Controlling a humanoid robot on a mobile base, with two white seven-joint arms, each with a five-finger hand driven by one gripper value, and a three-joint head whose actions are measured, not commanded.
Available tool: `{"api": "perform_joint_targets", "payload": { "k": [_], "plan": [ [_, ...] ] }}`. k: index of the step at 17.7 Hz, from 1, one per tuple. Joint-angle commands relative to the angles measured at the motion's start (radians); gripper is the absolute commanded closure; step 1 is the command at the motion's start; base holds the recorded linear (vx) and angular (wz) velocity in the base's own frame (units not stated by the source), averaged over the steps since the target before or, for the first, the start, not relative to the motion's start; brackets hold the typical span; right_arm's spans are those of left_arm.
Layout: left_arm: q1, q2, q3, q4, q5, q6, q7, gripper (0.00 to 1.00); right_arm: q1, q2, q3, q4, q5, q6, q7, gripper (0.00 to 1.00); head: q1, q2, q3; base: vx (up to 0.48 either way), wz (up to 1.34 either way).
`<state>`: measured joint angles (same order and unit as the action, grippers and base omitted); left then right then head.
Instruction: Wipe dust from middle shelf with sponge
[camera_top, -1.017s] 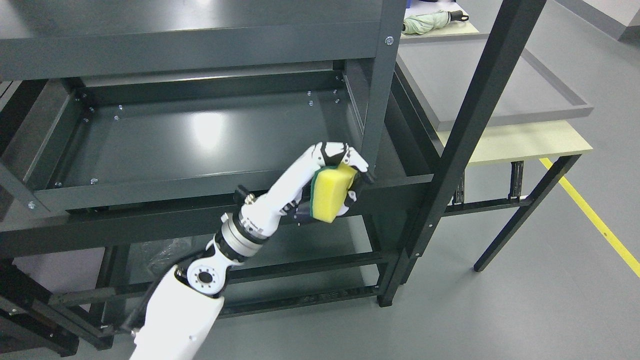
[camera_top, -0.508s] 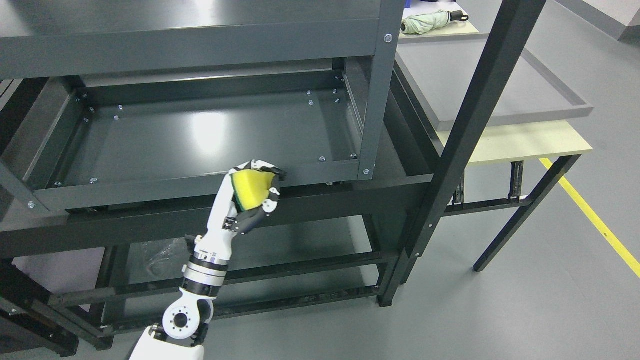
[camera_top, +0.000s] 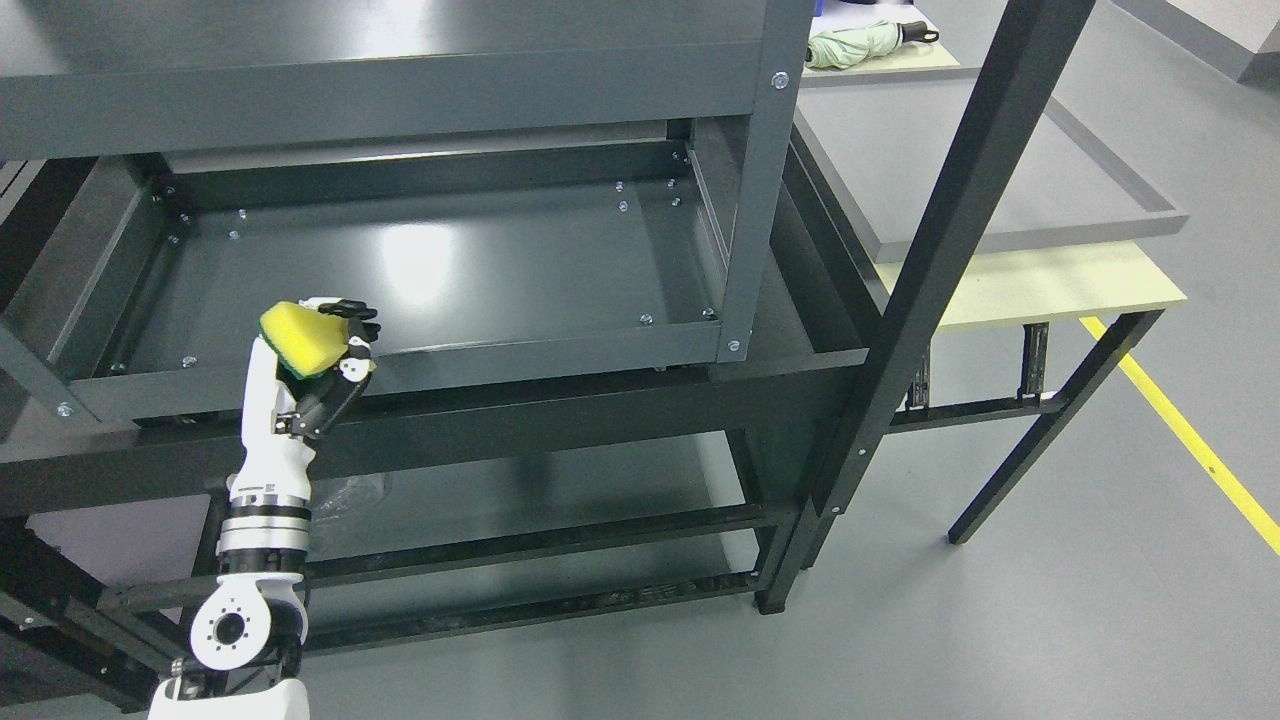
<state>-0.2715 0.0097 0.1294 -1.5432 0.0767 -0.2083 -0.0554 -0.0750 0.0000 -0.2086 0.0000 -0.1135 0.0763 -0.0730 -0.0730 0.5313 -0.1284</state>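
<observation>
Rising from the lower left of the frame, the left robot hand (camera_top: 300, 365) has its fingers curled tight around the yellow sponge (camera_top: 303, 338), at the front rim of the middle shelf (camera_top: 430, 270), left of centre. A folded green umbrella (camera_top: 860, 40) lies on the bench (camera_top: 1060, 285) at upper right.

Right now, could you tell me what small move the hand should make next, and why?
Probably move the left hand further left, since it grips the sponge at the middle shelf's front rim and the rim runs on to the left of the sponge.
</observation>
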Motion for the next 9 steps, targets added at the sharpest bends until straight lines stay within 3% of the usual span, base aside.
{"api": "perform_joint_targets", "payload": {
  "k": [1,9],
  "plan": [
    [0.096,0.008,0.141,-0.236,0.003,-0.012,0.002,1.00,0.000,-0.017,0.000,-0.017,0.000,0.000,-0.001,0.00,0.0000,0.000,0.000,0.000,0.00],
    [0.190,0.008,0.145,-0.229,0.006,-0.026,0.012,1.00,0.000,-0.017,0.000,-0.017,0.000,0.000,-0.001,0.00,0.0000,0.000,0.000,0.000,0.00]
  ]
}}
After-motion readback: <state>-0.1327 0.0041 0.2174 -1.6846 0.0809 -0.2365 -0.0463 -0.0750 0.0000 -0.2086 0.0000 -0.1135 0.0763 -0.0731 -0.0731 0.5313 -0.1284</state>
